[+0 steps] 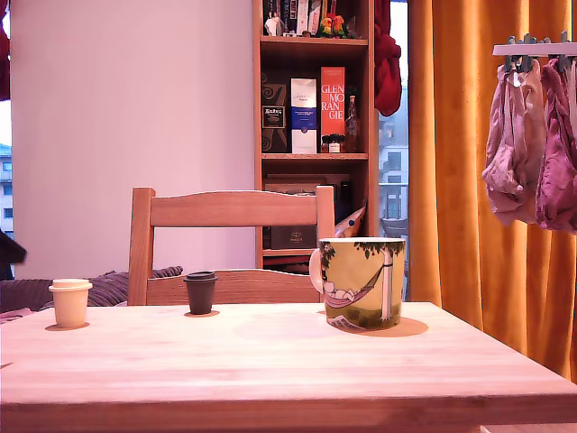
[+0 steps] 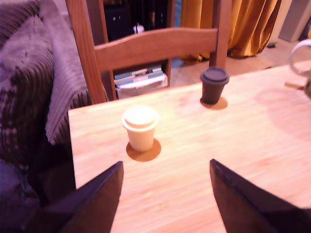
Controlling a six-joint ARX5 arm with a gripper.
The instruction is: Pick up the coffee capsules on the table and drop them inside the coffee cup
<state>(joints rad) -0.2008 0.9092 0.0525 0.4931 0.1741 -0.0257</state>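
Item: coffee capsules, two, both standing upright with rim uppermost on the wooden surface (image 1: pixel 270 361), neither yet in the cup. Cream capsule (image 2: pixel 140 127) stands near the surface's far corner at the exterior view's left; dark capsule (image 2: pixel 214 85) stands along the far edge, well apart from it, in front of a wooden chair (image 1: pixel 230 239). Coffee cup (image 1: pixel 362 281), printed with a hammock scene, sits farther along toward the exterior view's right, mouth up. Tool (image 2: pixel 165 194): jaws part open, holding nothing, hovering short of the cream capsule. Handling, as judged: each capsule looks very light, thin-walled and easily tipped or crushed, its tapered side likely slippery. Best hold appears to be across the body just under the rim, with gentle pressure.
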